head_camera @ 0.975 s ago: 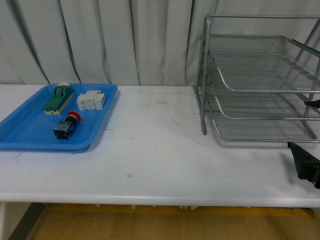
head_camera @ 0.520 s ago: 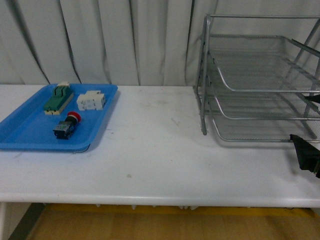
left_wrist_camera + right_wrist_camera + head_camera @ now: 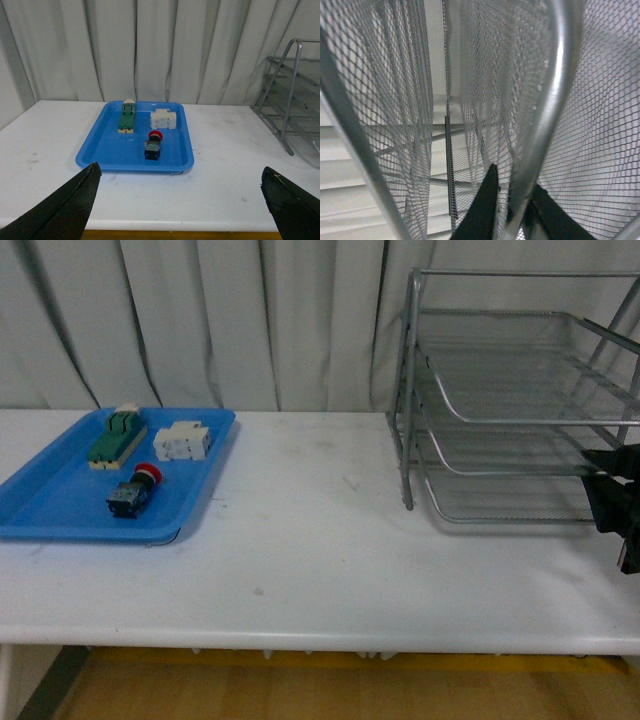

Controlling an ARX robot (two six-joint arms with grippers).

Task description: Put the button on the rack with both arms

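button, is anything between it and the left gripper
Nothing visible blocks it. In the left wrist view the button lies in the blue tray, facing the open left gripper; only the tray's low near rim lies between. The green block and white block sit beyond it.

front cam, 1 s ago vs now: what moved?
The right hand moved at the right edge of the front view, from in front of the rack to the front rims of its lower tiers. The right wrist view shows a rack tube between its fingers; whether it grips is unclear. Unchanged: the rack, and the button lying on the blue tray.
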